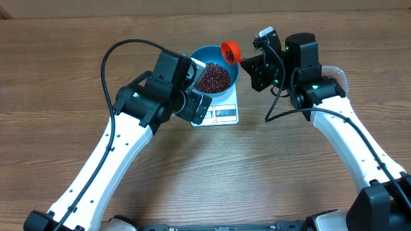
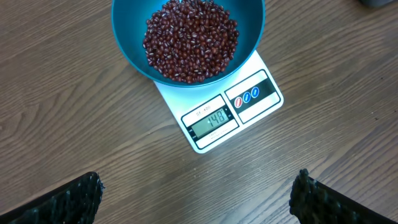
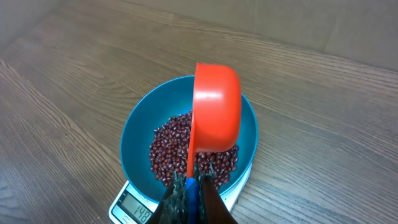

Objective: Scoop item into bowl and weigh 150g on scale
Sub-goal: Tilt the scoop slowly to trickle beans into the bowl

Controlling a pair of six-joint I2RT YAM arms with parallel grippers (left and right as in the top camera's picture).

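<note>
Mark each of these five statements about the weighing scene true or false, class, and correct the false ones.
1. The blue bowl stands on the white scale. True.
2. The bowl is empty. False: it holds a heap of red-brown beans.
3. The right gripper is shut on the handle of the orange scoop. True.
4. The left gripper grips the bowl's rim. False: it is open, holds nothing and is apart from the bowl.
5. The scoop lies on the table beside the scale. False: it is held tipped above the bowl.
</note>
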